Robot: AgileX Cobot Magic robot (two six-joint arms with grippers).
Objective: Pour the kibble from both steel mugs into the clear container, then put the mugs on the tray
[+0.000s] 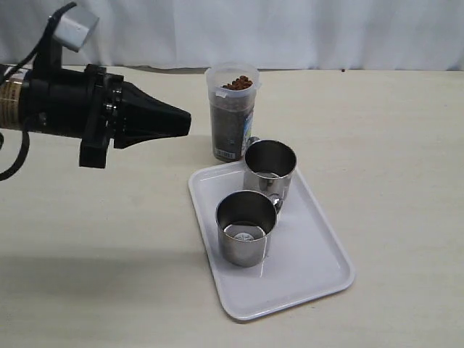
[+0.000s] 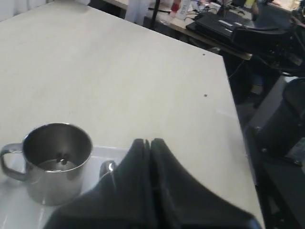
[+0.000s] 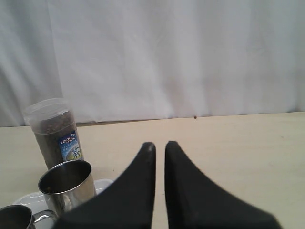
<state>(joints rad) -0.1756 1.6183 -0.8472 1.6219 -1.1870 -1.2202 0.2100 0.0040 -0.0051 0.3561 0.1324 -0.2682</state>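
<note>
The tabletop [image 1: 391, 123] is pale beige, matte and plain. Only two things rest directly on it. The white tray [image 1: 319, 254] lies flat, well away from the far edge and turned askew to it (none of its sides runs parallel to that edge). The clear container [image 1: 230, 123] stands upright just beside the tray's far corner, between the tray and the far edge.

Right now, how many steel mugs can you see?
2. The near steel mug stands upright on the white tray, closer to the camera; the far steel mug stands behind it, by the clear container. None seems hidden.
</note>
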